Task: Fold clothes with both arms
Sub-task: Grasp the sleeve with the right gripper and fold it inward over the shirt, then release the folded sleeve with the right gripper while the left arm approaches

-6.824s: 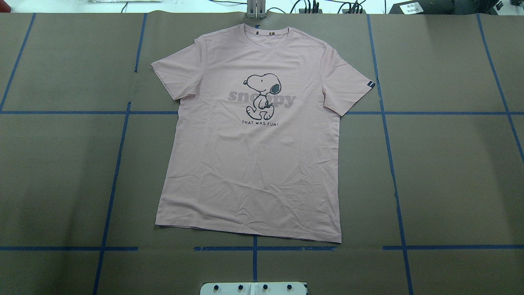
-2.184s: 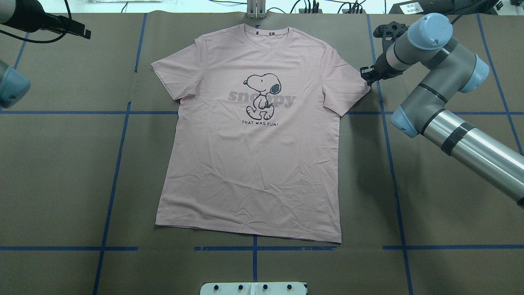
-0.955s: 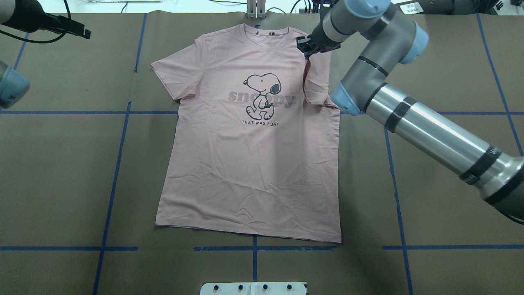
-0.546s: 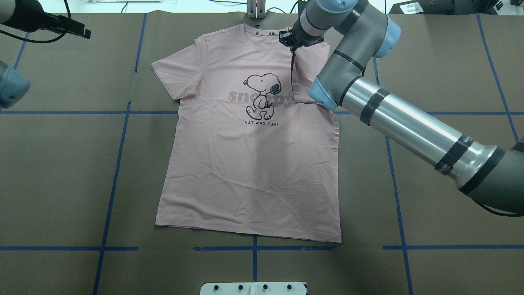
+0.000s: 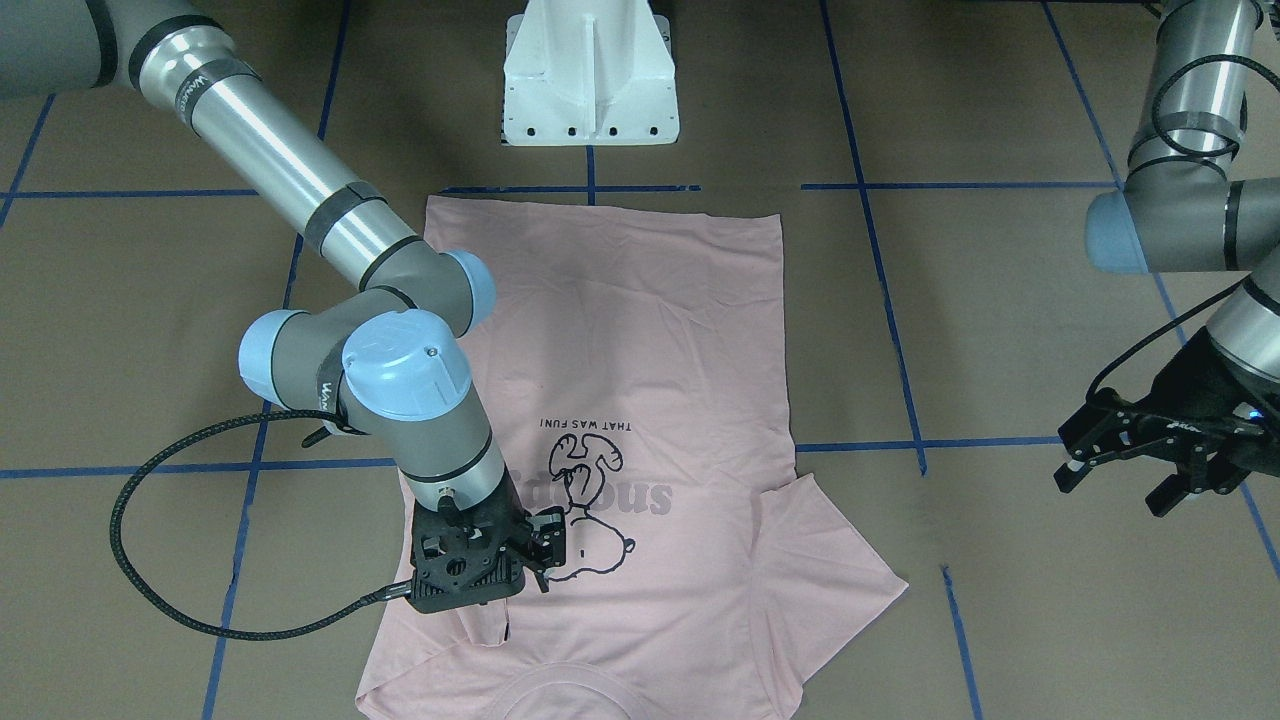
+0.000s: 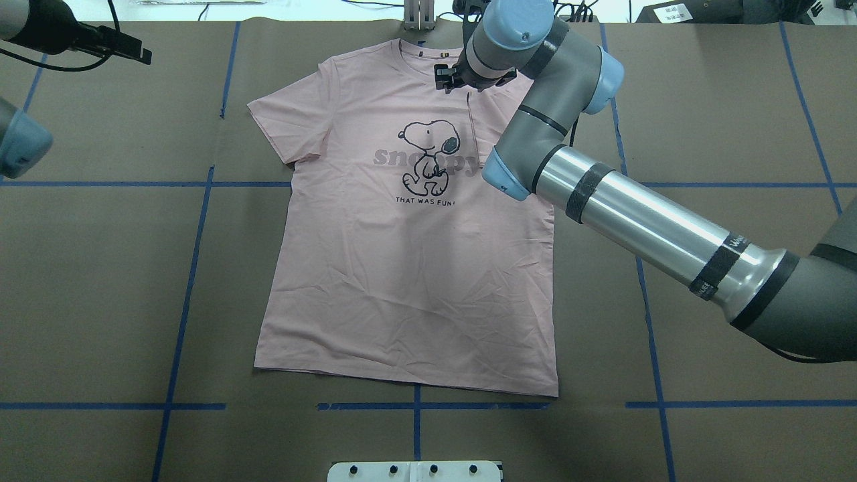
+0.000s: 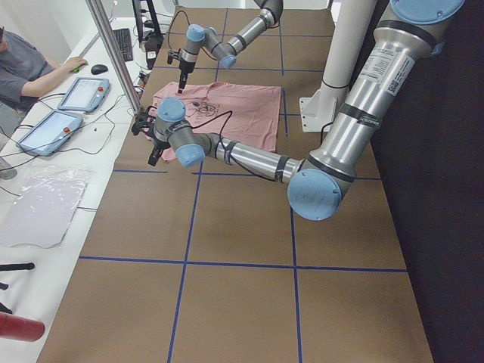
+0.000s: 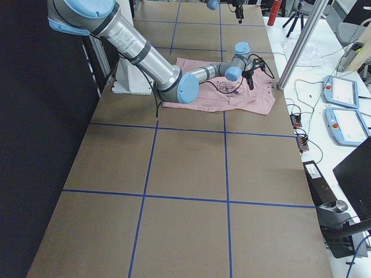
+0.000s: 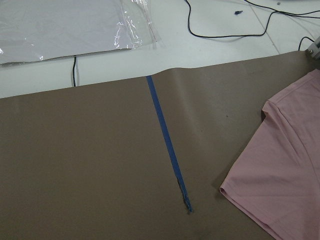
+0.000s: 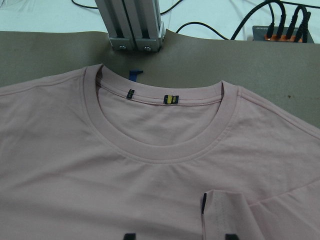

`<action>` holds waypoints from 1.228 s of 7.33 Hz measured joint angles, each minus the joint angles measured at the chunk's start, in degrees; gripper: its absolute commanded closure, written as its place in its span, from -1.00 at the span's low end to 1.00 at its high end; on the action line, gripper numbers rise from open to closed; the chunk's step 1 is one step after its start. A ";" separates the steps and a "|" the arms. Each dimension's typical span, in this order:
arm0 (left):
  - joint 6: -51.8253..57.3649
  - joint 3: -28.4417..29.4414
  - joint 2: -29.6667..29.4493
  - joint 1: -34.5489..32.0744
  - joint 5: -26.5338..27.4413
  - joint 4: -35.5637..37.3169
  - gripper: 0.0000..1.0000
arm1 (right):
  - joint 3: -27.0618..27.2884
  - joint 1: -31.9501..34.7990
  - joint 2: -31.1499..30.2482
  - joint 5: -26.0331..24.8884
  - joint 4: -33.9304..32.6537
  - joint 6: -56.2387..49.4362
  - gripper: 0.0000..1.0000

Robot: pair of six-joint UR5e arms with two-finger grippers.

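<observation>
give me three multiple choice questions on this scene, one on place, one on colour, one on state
1. Where is the left claw? A) on the collar B) over bare table, off the shirt C) on the hem
2. What colour is the shirt? A) pink B) white C) blue
3. The right claw is: A) open, empty B) shut on the sleeve C) out of view
Answers: 1 B, it hangs clear of the shirt; 2 A, pale pink throughout; 3 A, it has let go of the sleeve, folded over the chest.
</observation>
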 measured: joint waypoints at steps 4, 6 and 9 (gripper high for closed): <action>-18.11 1.55 -5.85 14.31 19.08 0.00 -0.89 | 17.85 2.49 -7.95 11.20 -18.35 6.63 -1.00; -20.81 8.70 -9.45 17.70 26.43 -2.62 -0.89 | 28.62 5.39 -16.69 15.69 -23.15 2.98 -1.00; -20.78 19.70 -12.54 18.72 32.22 -8.29 -0.87 | 32.77 6.69 -21.01 16.80 -23.71 -0.95 -1.00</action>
